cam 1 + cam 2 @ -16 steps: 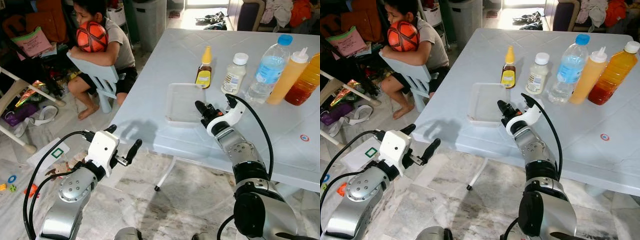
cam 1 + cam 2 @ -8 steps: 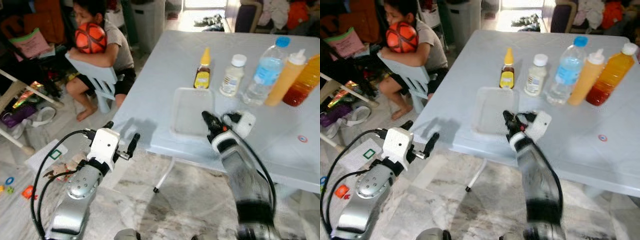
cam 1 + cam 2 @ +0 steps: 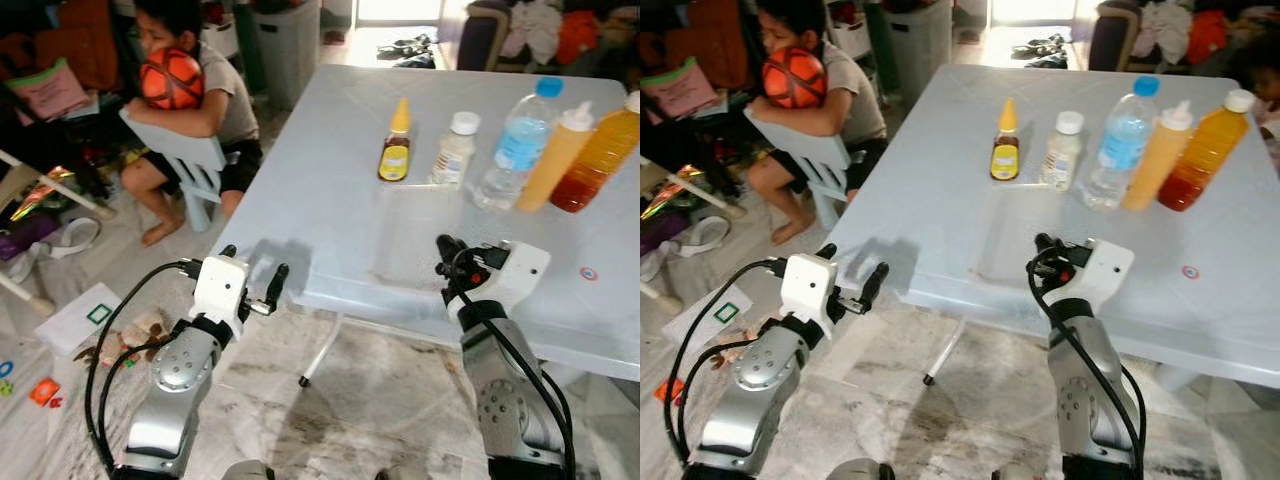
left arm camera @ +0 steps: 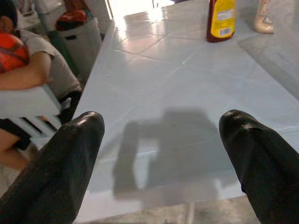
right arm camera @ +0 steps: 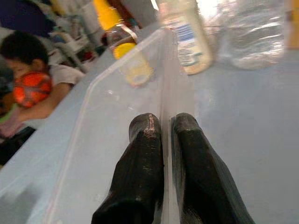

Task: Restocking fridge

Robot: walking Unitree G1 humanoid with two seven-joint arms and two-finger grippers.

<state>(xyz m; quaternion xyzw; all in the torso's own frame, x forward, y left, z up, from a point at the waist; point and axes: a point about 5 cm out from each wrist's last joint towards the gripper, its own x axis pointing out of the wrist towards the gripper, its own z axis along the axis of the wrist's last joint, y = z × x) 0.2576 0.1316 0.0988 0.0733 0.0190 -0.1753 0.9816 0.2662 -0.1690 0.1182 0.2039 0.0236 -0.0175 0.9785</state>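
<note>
Right claw [image 5: 162, 140] swung round to the clear tray [image 5: 117, 107] wall, now clamped on it, tray lifted off the table [image 3: 320, 150], left claw [image 4: 161, 135] spread apart

You have open surface [image 3: 320, 170] left of the clear tray [image 3: 415, 235]. Behind the tray, a row of bottles [image 3: 455, 150] blocks the way. A person on a chair [image 3: 185, 150] crowds the surface's left side.
</note>
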